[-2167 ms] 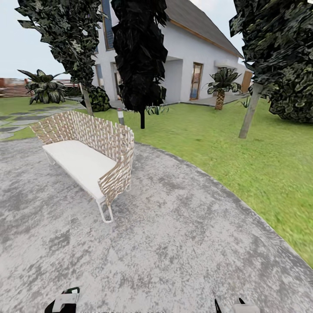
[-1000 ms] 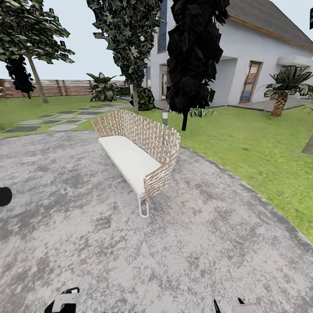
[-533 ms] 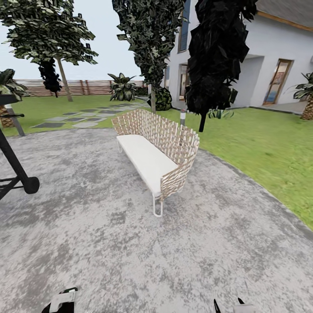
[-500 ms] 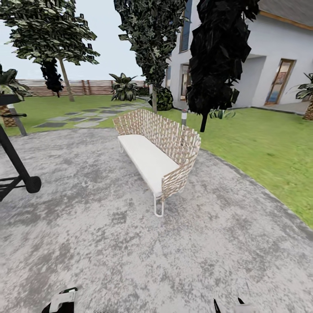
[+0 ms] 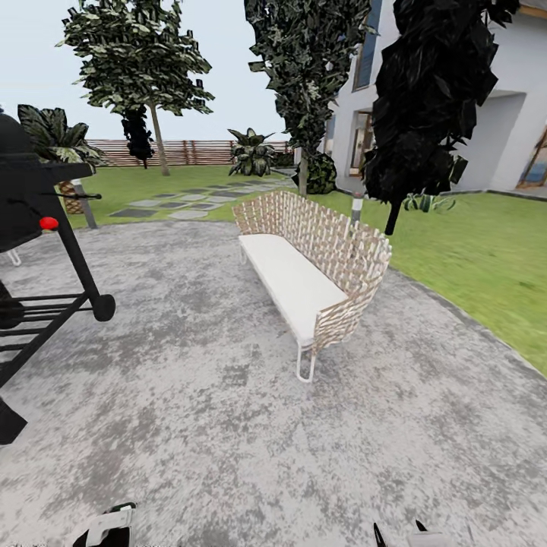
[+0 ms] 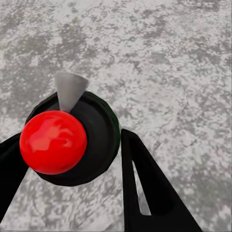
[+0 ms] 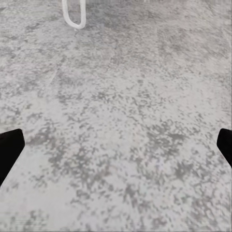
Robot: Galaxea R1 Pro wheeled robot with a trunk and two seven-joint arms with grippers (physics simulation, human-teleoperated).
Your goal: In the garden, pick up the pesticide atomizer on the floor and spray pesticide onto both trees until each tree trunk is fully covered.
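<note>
The whole head view swings leftward, so this is the camera turning, not the things moving. The woven bench (image 5: pixel 311 273) now sits right of centre. A black grill (image 5: pixel 38 251) with a red knob (image 5: pixel 49 222) comes into sight at the left. The far tree (image 5: pixel 140 68), the fence (image 5: pixel 190 152) and the stepping stones (image 5: pixel 175 207) slide toward the middle, while the house (image 5: pixel 486 114) slips off right.

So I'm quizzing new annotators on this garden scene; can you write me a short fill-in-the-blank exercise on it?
1. The wicker bench has a cushion coloured ____.
2. The bench stands on grey paving, and past the paving's far edge lies green ____.
3. In the left wrist view, the black object between the fingers carries a ball coloured ____.
4. The stepping stones lead toward a brown wooden ____.

Missing words: white; grass; red; fence
</note>
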